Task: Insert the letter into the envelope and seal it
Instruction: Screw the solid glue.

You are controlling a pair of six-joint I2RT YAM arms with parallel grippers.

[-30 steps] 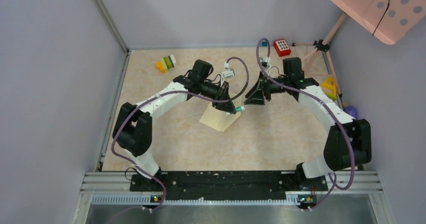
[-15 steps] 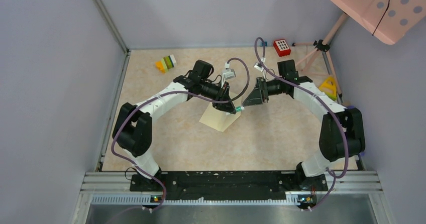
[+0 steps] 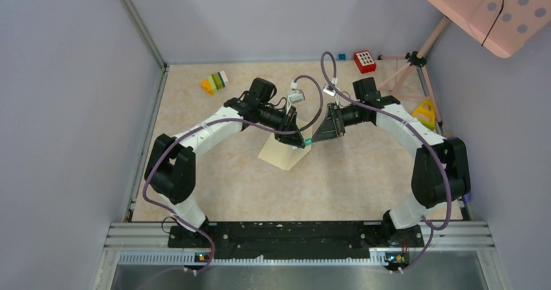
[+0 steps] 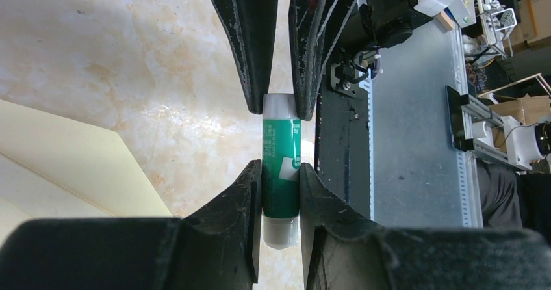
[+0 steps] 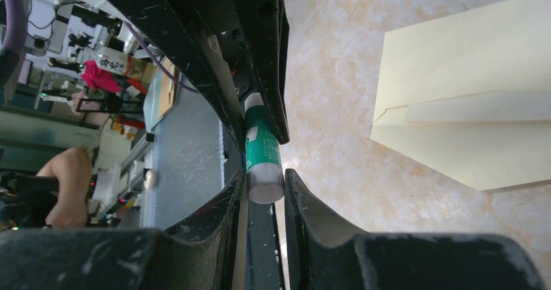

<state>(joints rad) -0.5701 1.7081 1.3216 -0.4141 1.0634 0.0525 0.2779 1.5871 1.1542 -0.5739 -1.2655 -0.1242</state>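
Pinched tight on glue stick (image 4: 281, 140): green body by left gripper (image 4: 279, 173), cap by right gripper (image 5: 264, 176). Beside glue stick, flat, untouched: envelope (image 3: 284, 153).

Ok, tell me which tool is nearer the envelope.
Left. The left tool is at the envelope's far corner; the right tool is farther off to the right. Both grip the glue stick.

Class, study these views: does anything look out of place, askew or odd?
Nothing spilled or damaged. Oddly, the left pincer and right pincer both clamp one green glue stick, one at each end. The envelope lies askew on the table.
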